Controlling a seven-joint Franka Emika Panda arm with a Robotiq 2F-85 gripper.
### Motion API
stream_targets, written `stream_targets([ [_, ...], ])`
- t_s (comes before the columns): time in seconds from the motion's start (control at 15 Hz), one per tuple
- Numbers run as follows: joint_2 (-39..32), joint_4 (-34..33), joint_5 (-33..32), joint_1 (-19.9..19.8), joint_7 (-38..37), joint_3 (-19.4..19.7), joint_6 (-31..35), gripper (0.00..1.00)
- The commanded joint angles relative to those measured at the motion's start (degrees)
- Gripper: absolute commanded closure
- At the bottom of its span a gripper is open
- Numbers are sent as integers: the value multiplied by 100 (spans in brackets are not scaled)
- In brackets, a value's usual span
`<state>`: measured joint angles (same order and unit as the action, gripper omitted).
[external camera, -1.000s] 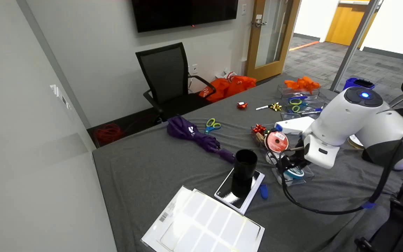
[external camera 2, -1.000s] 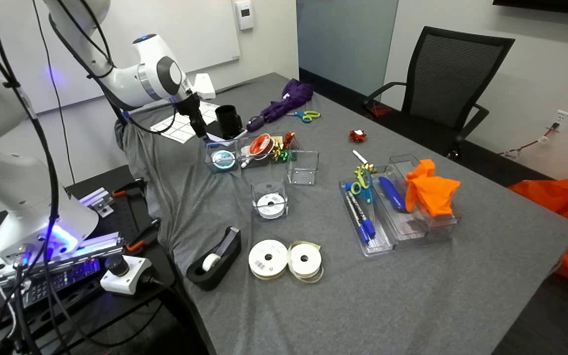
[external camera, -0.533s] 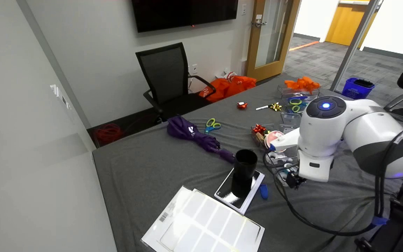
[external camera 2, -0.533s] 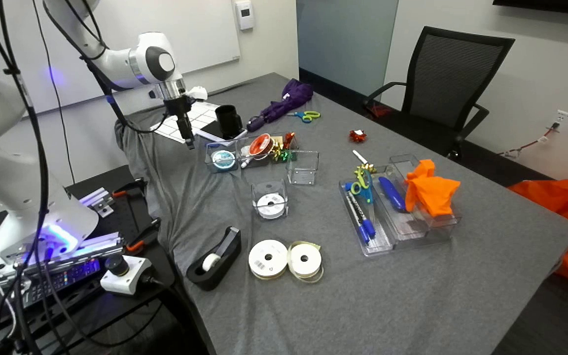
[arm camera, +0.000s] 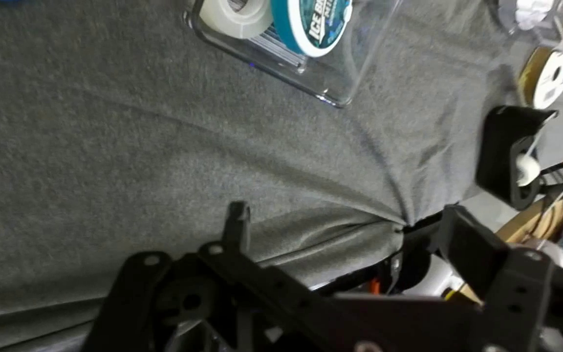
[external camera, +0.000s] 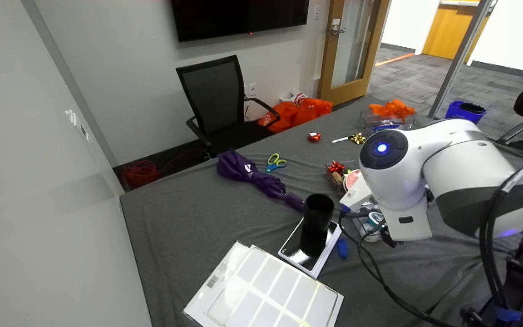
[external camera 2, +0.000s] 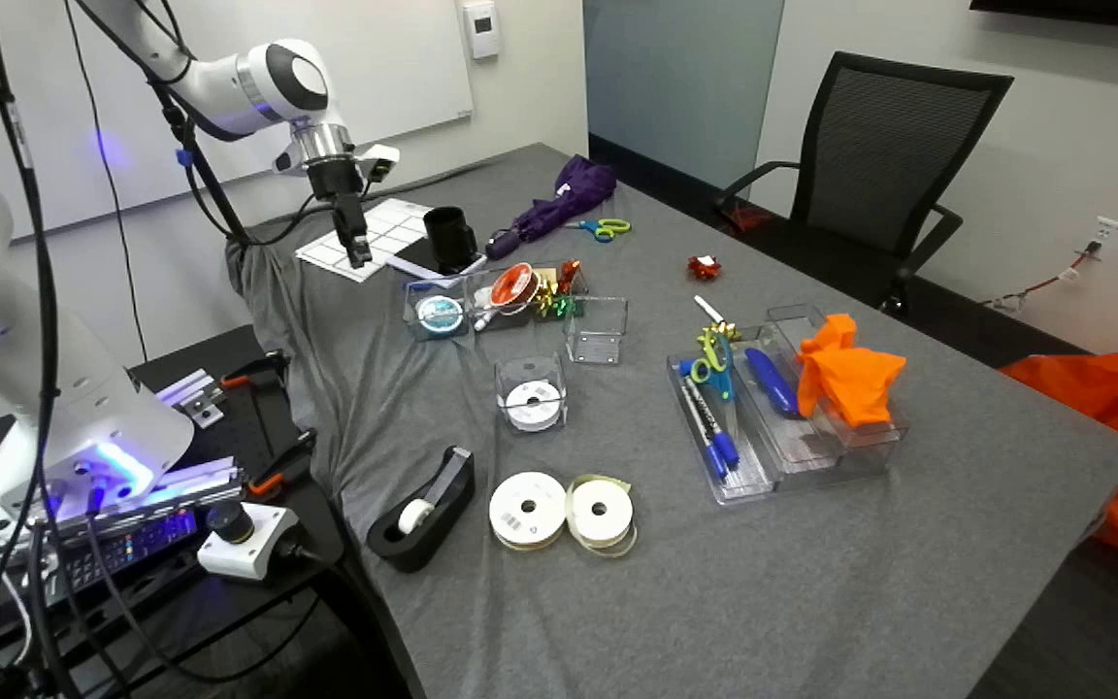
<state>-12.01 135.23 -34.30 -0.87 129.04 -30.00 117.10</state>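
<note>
The mint tub [arm camera: 321,23] sits in a clear tray [arm camera: 333,80] at twelve o'clock from the gripper [arm camera: 344,212] in the wrist view; the jaws stand wide, empty. Steady motion above the cloth [arm camera: 140,156] should avoid snags.

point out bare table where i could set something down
Bare cloth lies between the purple umbrella and white sheets, and between the clear organizer and table edge. Crowded: around the clear bins and black cup; the gripper hovers nearby.
</note>
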Motion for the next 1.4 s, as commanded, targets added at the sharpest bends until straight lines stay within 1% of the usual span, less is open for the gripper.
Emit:
stream_targets([
  [0.0, 98, -35, -685, 647, 679, 736, -195, 0],
  [0.13, 121, 81, -1393, 780, 835, 1043, 91, 0],
  [0.2, 122, 140, -1841, 821, 735, 1183, 279, 0],
  [0.27, 7, -32, -1315, 902, 631, 1139, 15, 0],
  [0.4, -14, -33, -1390, 930, 622, 1244, 29, 0],
  [0.67, -19, -34, -1374, 1003, 616, 1232, 22, 0],
  [0.87, 66, 207, -1693, 919, 692, 1319, 877, 0],
  [1.13, 120, 496, -2142, 775, 672, 1590, 2305, 0],
  [1.27, 112, 591, -2194, 703, 757, 1748, 2751, 0],
  [1.33, 92, 633, -2124, 666, 890, 1812, 2829, 0],
])
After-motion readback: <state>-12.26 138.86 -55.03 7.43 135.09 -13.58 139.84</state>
